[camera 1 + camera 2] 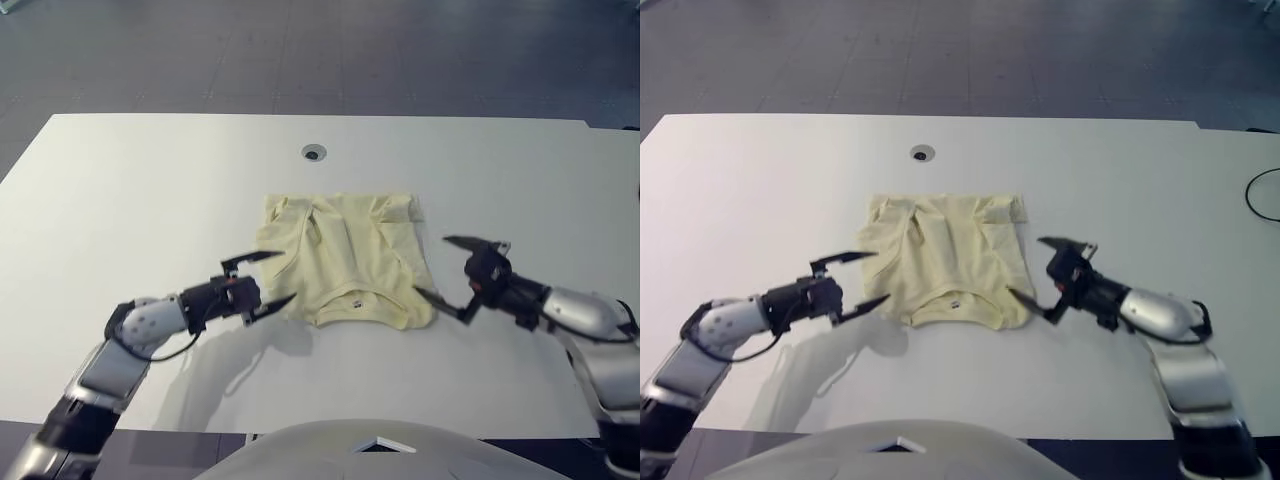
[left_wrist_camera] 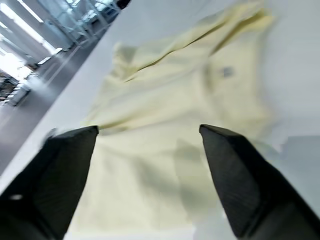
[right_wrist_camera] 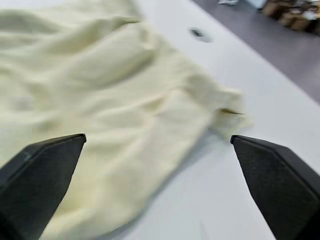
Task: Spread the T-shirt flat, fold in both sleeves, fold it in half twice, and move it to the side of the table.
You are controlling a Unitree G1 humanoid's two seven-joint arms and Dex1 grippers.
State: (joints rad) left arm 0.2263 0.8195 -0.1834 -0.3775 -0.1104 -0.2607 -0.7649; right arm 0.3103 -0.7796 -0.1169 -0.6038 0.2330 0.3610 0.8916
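While the T-shirt (image 1: pixel 350 260) lies on the table (image 1: pixel 150 180), your left gripper (image 1: pixel 285 276) and right gripper (image 1: pixel 431 265) flank it, fingers spread apart.

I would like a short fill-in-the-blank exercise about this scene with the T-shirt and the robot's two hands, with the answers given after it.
1. The T-shirt lying on the white table is pale ____ in colour.
2. The left hand and the right hand both have their fingers ____.
3. The T-shirt lies ____ the two hands.

Missing words: yellow; open; between.
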